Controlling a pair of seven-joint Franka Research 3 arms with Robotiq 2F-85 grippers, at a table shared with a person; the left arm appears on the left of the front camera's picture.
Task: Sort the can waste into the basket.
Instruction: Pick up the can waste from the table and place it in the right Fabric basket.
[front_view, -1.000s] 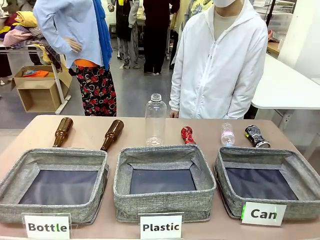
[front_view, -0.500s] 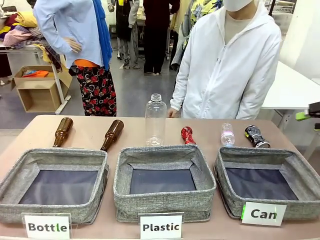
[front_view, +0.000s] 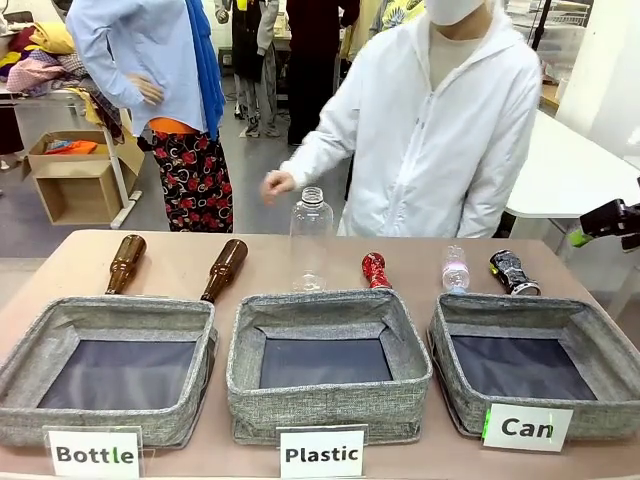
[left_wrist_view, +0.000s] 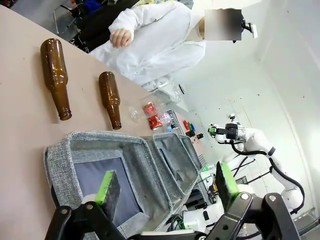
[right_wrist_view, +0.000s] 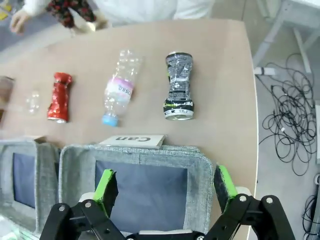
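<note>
Nearest the robot, the Can basket (front_view: 600, 418) stands rightmost of three, beside the Plastic basket (front_view: 330, 410) and the Bottle basket (front_view: 110, 420). In its wrist view the right gripper (right_wrist_view: 165, 184) hangs above the Can basket, green pads spread wide and gripping nothing. From the front it sits at the picture's right edge, partly cut off. The left gripper (left_wrist_view: 166, 184) is likewise spread wide above the Bottle basket.

Both cans lie on the table just beyond the basket rims. The red can (front_view: 376, 270) is behind the Plastic basket, its near end hidden by that rim. The dark can (front_view: 514, 272) is behind the Can basket's far right part and shows whole from the right wrist. Between them lies a small clear bottle (front_view: 455, 268), its cap end hidden from the front. Further left are a tall clear bottle (front_view: 311, 240) and two brown bottles (front_view: 126, 263), their necks partly masked by the rim. Beyond the table, the person's hand (front_view: 277, 184) is raised near the tall bottle's top; its fingers are too blurred to read.
</note>
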